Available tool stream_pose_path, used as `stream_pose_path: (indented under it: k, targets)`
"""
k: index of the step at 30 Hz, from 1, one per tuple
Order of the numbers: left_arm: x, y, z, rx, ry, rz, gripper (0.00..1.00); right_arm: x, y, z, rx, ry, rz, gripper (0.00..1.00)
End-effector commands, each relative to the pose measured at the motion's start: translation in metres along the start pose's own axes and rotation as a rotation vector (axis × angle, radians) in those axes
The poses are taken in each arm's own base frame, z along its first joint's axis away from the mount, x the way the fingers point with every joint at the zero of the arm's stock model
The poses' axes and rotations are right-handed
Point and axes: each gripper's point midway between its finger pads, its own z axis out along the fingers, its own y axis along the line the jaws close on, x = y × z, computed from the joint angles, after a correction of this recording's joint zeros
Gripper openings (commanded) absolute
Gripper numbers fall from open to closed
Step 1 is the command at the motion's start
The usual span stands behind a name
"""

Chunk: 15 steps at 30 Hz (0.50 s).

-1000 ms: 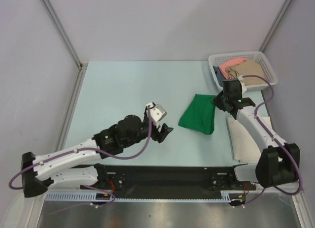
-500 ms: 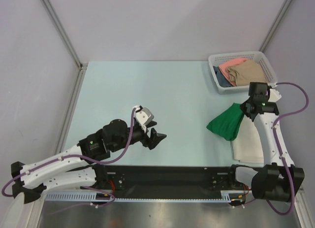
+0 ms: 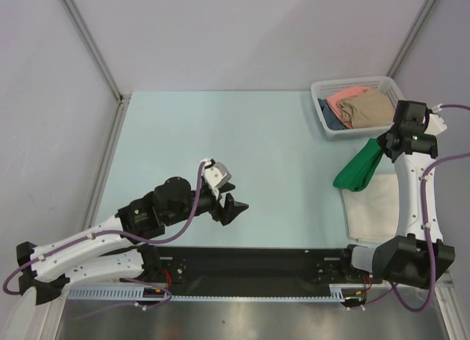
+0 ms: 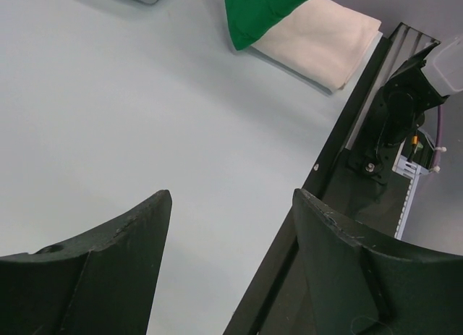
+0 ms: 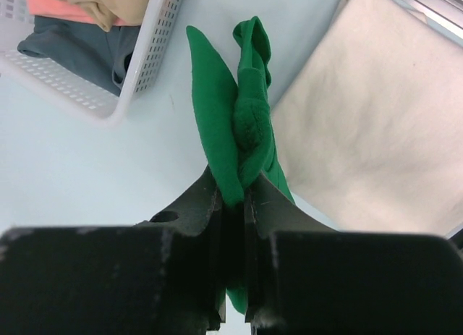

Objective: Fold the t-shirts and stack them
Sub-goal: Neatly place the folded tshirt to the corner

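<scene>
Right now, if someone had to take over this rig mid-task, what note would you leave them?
Left jaws: open, holding nothing, over the table near its front middle.
Right jaws: shut on the green t-shirt, which hangs bunched, its lower end by the cream t-shirt.
White mesh basket, far right: salmon-pink t-shirt, tan t-shirt and dark blue t-shirt, all unfolded.
Done: the cream one lies folded flat at the right near edge.
Left: lay the green one on the cream one, then fold and stack the three from the basket.
</scene>
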Motion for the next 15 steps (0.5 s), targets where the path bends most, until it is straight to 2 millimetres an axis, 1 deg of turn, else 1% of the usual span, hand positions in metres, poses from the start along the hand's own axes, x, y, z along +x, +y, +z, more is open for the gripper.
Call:
stream_pose_path:
  k: [1, 2, 3, 7, 8, 9, 12, 15]
  targets:
    - [-0.014, 0.0, -0.004, 0.017, -0.031, 0.019, 0.74, -0.014, 0.009, -0.004, -0.014, -0.025, 0.029, 0.0]
    - [-0.014, 0.001, -0.004, 0.014, -0.032, 0.016, 0.74, -0.019, 0.011, -0.006, -0.018, -0.035, 0.041, 0.0]
    - [-0.013, -0.003, -0.004, 0.036, -0.027, 0.02, 0.74, -0.021, 0.014, -0.006, -0.026, -0.038, 0.052, 0.0]
    - [-0.011, -0.001, -0.003, 0.04, -0.019, 0.018, 0.74, -0.03, 0.023, -0.004, -0.034, -0.045, 0.074, 0.0]
    - [-0.011, -0.001, -0.002, 0.038, -0.016, 0.018, 0.74, -0.03, 0.025, -0.001, -0.028, -0.039, 0.076, 0.0]
    - [-0.011, -0.001, -0.002, 0.039, -0.018, 0.017, 0.74, -0.031, 0.028, -0.001, -0.041, -0.039, 0.083, 0.0]
    - [-0.01, 0.001, -0.001, 0.037, -0.016, 0.016, 0.74, -0.031, 0.031, 0.002, -0.039, -0.036, 0.097, 0.0]
    - [-0.01, 0.003, 0.0, 0.035, -0.012, 0.02, 0.74, -0.033, 0.03, 0.0, -0.033, -0.036, 0.111, 0.0]
